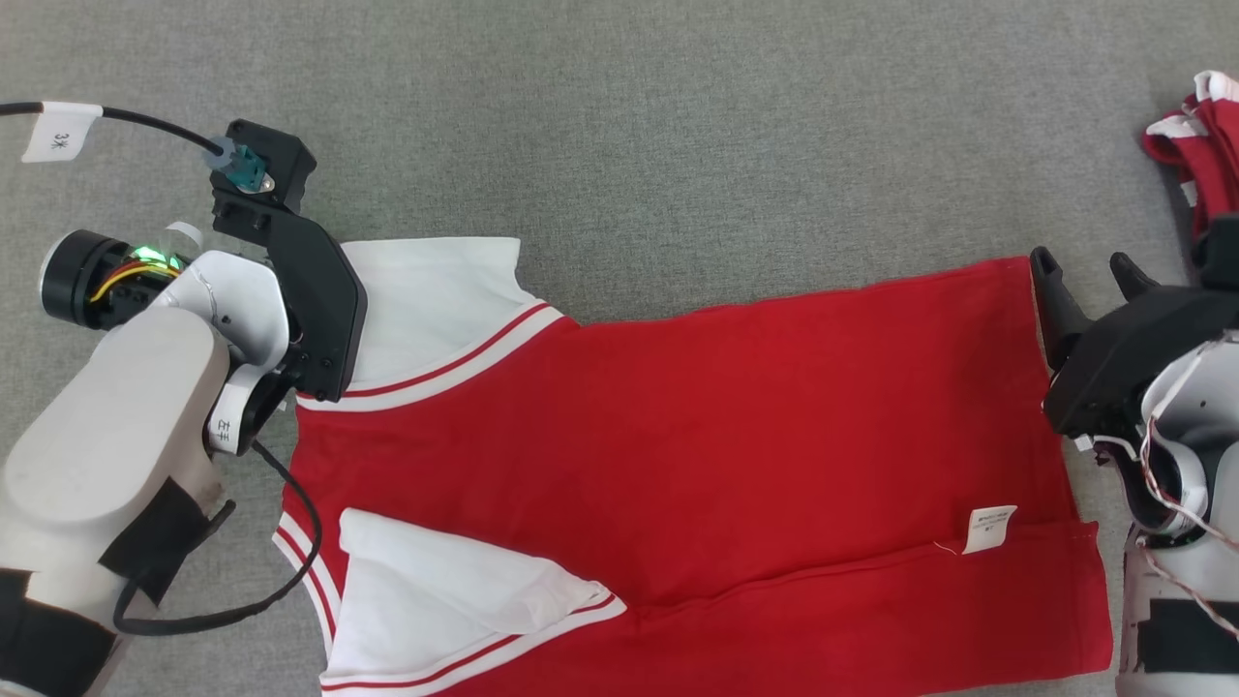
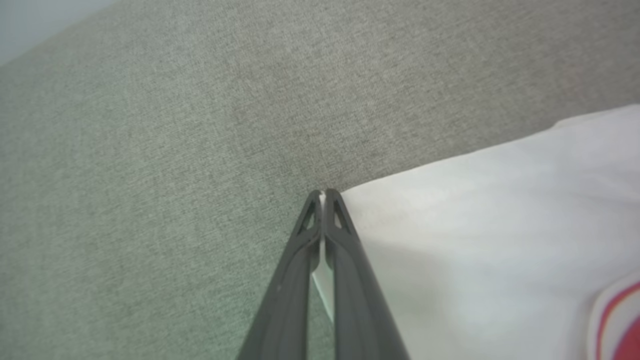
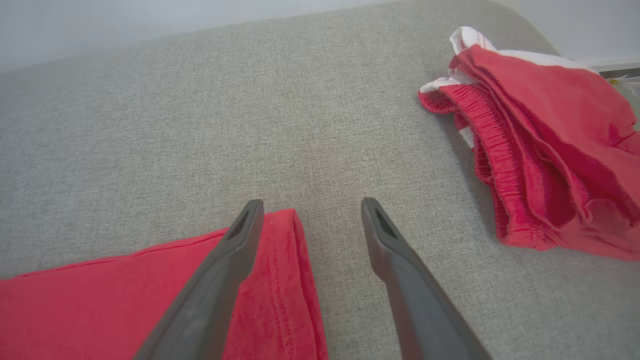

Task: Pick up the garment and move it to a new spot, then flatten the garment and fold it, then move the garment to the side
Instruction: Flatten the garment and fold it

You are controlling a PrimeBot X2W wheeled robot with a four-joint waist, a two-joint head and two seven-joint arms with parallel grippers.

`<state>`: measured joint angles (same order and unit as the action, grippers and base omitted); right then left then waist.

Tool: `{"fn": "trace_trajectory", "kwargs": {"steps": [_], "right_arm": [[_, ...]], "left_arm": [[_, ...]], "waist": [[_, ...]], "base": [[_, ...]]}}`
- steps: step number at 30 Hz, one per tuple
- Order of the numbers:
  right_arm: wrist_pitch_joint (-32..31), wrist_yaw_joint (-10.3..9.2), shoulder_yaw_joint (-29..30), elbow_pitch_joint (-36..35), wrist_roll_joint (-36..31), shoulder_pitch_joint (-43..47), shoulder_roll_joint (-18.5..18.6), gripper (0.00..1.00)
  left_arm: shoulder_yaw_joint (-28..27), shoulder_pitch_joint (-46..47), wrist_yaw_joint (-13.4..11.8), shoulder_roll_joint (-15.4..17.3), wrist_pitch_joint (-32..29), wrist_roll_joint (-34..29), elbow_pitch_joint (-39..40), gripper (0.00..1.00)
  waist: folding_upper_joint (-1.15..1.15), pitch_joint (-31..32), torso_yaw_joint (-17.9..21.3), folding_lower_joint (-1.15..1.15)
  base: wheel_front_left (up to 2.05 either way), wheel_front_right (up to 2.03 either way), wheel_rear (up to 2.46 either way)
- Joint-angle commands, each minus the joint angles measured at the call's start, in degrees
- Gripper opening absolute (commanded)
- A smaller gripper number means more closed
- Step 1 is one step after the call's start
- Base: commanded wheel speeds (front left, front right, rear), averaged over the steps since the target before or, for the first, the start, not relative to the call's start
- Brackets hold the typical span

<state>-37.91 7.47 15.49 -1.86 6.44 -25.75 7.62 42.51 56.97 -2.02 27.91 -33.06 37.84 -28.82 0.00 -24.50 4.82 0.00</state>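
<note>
The garment point(image 1: 678, 436) is a red shirt with white sleeves and red-and-white striped trim, spread across the grey surface. Its near long edge is folded over, with a white label point(image 1: 989, 530) showing. My left gripper point(image 2: 324, 195) is shut on the outer corner of the far white sleeve point(image 2: 475, 225), and a sliver of white cloth shows between its fingers. My right gripper point(image 1: 1084, 276) is open at the shirt's far hem corner point(image 3: 280, 250). One finger point(image 3: 235, 255) lies over the red hem, the other point(image 3: 395, 255) over bare grey fabric.
A second red and white garment point(image 1: 1195, 145) lies crumpled at the far right, also in the right wrist view point(image 3: 540, 150). Grey fabric surface point(image 1: 678, 126) stretches beyond the shirt. A black cable point(image 1: 135, 118) with a white tag arcs over my left arm.
</note>
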Motion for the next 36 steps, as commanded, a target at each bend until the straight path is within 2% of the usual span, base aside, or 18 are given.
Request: {"fn": "trace_trajectory", "kwargs": {"steps": [1, 8, 16, 17, 18, 19, 20, 21, 25, 31, 36], "right_arm": [[-2.59, 0.04, -0.24, 0.71, -0.59, -1.41, 0.83, 1.00], [-10.15, 0.04, -3.49, 3.69, 0.20, -3.41, 4.87, 1.00], [-11.30, 0.04, -8.02, 7.09, 2.05, -5.02, 8.05, 1.00], [-11.25, 0.04, -8.39, 7.43, 2.34, -5.17, 8.19, 0.68], [-11.15, 0.04, -8.76, 7.75, 2.54, -5.28, 8.32, 0.47], [-11.01, 0.04, -9.01, 8.07, 2.66, -5.40, 8.45, 0.33], [-10.78, 0.04, -9.27, 8.31, 2.77, -5.51, 8.58, 0.22], [-10.42, 0.04, -9.41, 8.60, 2.77, -5.66, 8.73, 0.00], [-8.21, 0.04, -8.81, 9.30, 2.03, -6.22, 8.82, 0.00], [-3.47, 0.03, -6.63, 10.55, 0.00, -7.61, 7.62, 0.00], [0.55, 0.04, -4.29, 12.12, -2.05, -8.54, 6.02, 0.00]], "left_arm": [[-0.10, 0.64, -0.27, 0.41, 0.37, -0.41, 0.07, 0.00], [0.22, 0.78, -0.48, 0.15, 0.36, -0.20, 0.63, 0.00], [0.31, 1.19, -0.44, -0.16, 0.60, 0.21, 0.87, 0.00], [0.27, 1.20, -0.37, -0.22, 0.74, 0.31, 0.89, 0.00], [0.22, 1.22, -0.24, -0.27, 1.03, 0.37, 0.96, 0.00], [0.18, 1.23, -0.14, -0.30, 1.35, 0.41, 0.98, 0.00], [0.14, 1.28, 0.07, -0.33, 1.90, 0.42, 1.14, 0.00], [0.01, 1.39, 0.30, -0.35, 2.55, 0.40, 1.24, 0.00], [-0.34, 1.54, 0.66, -0.17, 5.23, 0.02, 0.94, 0.00], [-1.40, 2.32, 2.53, -0.38, 15.28, -1.64, 0.29, 0.00], [-2.11, 3.69, 2.92, -0.51, 23.79, -3.53, -0.84, 0.00]], "waist": [[0.00, -0.39, -0.16, 0.00], [0.00, -1.27, -0.65, 0.00], [0.00, -1.83, -0.95, 0.00], [0.00, -1.81, -0.97, 0.00], [0.00, -1.76, -0.98, 0.00], [0.00, -1.73, -0.99, 0.00], [0.00, -1.70, -1.00, 0.00], [0.00, -1.67, -1.01, 0.00], [0.00, -1.38, -1.04, 0.00], [0.00, -0.83, -1.06, 0.00], [0.00, -0.39, -1.22, 0.00]], "base": [[0.00, 0.00, 0.00], [0.00, 0.00, 0.00], [0.00, 0.00, 0.00], [0.00, 0.00, 0.00], [0.00, 0.00, 0.00], [0.00, 0.00, 0.00], [0.00, 0.00, 0.00], [0.00, 0.00, 0.00], [0.00, 0.00, 0.00], [0.00, 0.00, 0.00], [0.00, 0.00, 0.00]]}}
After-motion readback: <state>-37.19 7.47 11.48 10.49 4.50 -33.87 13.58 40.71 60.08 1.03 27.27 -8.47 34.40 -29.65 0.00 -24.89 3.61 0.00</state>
